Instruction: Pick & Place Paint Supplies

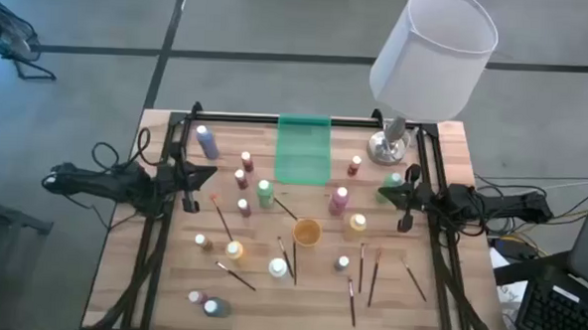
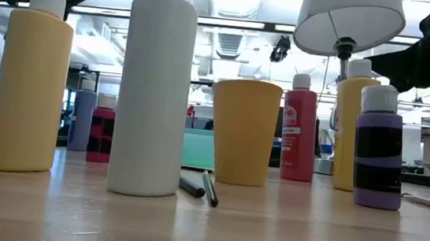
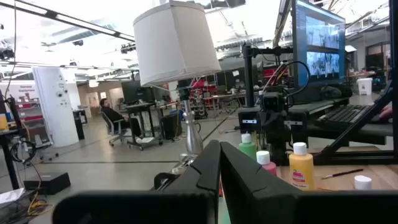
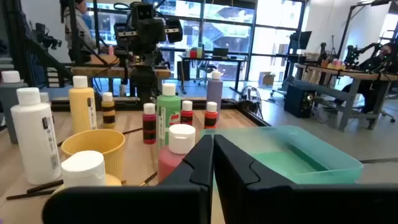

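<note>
Both arms are parked at the table's side edges, nothing grasped. Left gripper (image 1: 191,187) is seen at the left edge w/ fingers pressed together, clenched on nothing; same in its wrist view (image 3: 219,163). Right gripper (image 1: 400,195) is held at the right edge, also clenched & empty; fingers are seen meeting in its own wrist view (image 4: 212,149).

Paint supplies are spread over the wooden table (image 1: 444,152), none in the translucent green tray (image 1: 303,150), which is placed at back centre. Purple-blue bottle (image 1: 207,141) is stood upright near the back-left corner. Green bottle (image 1: 264,193) is stood just left of centre, w/ small red bottles (image 1: 245,163) behind it. Pink bottle (image 1: 339,200) & yellow bottle (image 1: 357,224) are found right of centre, near the right gripper. Orange-yellow cup (image 1: 306,231) is set at mid-table; white bottle (image 1: 278,269) is stood in front of it, to its left. Dark-handled paintbrushes (image 1: 360,268) are scattered along the front, several at front right, apart from the bottles. A lamp w/ white shade (image 1: 433,54) is placed at the back right.

In the low view, the white bottle (image 2: 153,91) is seen upright beside the cup (image 2: 244,131), two brush ends lying between them.
</note>
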Controlling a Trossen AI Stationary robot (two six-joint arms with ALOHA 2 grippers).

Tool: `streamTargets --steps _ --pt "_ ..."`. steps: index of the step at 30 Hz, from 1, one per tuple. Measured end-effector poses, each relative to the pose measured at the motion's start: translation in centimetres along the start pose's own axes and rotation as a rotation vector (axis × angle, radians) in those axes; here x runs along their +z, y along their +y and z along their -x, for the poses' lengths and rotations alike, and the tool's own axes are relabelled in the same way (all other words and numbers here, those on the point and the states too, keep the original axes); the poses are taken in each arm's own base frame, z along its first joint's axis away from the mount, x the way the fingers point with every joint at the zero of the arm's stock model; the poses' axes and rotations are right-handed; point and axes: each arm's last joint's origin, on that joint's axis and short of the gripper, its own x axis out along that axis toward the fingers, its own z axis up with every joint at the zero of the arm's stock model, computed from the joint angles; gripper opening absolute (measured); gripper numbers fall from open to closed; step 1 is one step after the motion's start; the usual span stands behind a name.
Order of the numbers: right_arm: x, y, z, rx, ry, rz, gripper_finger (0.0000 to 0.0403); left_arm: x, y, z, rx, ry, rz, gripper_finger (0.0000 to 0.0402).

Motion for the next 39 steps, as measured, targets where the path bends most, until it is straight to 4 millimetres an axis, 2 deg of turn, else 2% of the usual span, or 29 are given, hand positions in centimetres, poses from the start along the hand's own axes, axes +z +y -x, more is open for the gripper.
streamTargets --steps 28,30,35,39 --pt "0.01 0.0 0.0 0.0 -0.001 0.003 0.0008 0.0 0.0 0.0 0.0 0.0 0.0 0.0016" --pt "0.01 -0.02 0.0 -0.005 0.0 0.079 0.0008 0.0 0.0 0.0 0.0 0.0 0.0 0.0016" --pt "0.02 -0.08 0.0 -0.027 0.006 0.484 0.0008 0.0 0.0 0.0 0.0 0.0 0.0 0.0016" --pt "0.22 -0.09 0.0 -0.034 -0.012 0.564 0.0008 0.0 0.0 0.0 0.0 0.0 0.0 0.0016"
